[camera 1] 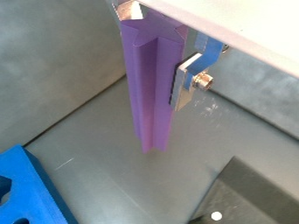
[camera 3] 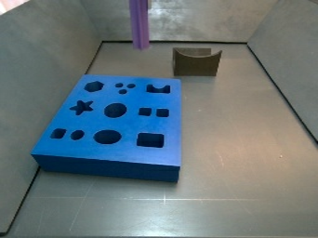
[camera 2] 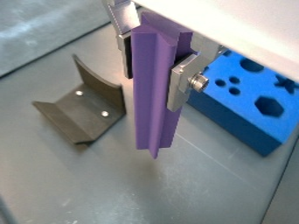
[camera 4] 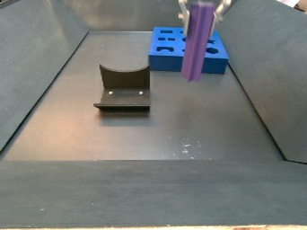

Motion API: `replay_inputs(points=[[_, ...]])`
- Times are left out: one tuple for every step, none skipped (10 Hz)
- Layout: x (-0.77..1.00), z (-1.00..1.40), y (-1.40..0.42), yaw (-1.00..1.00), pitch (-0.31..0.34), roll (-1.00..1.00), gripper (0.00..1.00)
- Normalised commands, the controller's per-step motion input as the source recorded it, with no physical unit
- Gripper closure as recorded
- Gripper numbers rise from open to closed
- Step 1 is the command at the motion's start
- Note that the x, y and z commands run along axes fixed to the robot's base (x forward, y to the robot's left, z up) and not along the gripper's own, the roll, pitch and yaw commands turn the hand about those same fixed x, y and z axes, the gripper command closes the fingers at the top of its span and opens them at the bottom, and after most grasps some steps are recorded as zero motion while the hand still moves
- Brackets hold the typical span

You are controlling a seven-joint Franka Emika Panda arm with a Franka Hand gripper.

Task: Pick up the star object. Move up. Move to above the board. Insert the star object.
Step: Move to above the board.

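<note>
My gripper [camera 2: 152,70] is shut on the star object [camera 2: 152,87], a tall lilac prism with a star-shaped section. The silver fingers [camera 2: 181,83] clamp its upper part from two sides. It hangs upright with its lower end clear of the grey floor, as the wrist view [camera 1: 152,87] also shows. In both side views the star object [camera 3: 139,23] [camera 4: 199,45] hangs beside the board, not over it. The board [camera 3: 130,125] is a flat blue slab with several cut-out holes; it also shows in a side view [camera 4: 168,49] and both wrist views [camera 2: 251,109] [camera 1: 30,188].
The dark fixture [camera 3: 195,60] stands on the floor near the star object, also seen in a side view [camera 4: 122,90] and a wrist view [camera 2: 79,109]. Grey walls [camera 3: 50,56] enclose the floor on all sides.
</note>
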Motion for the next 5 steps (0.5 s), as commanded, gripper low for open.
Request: replay_inputs(points=[[0.26,1.00,0.05,0.13,0.195,0.22,1.00],[0.24,1.00,0.04,0.08,0.155,0.18,1.00],[0.22,1.00,0.04,0.06,0.126,0.15,1.00],[0.20,1.00,0.03,0.04,0.111,0.13,1.00],[0.18,0.95,0.02,0.04,0.111,0.11,1.00]])
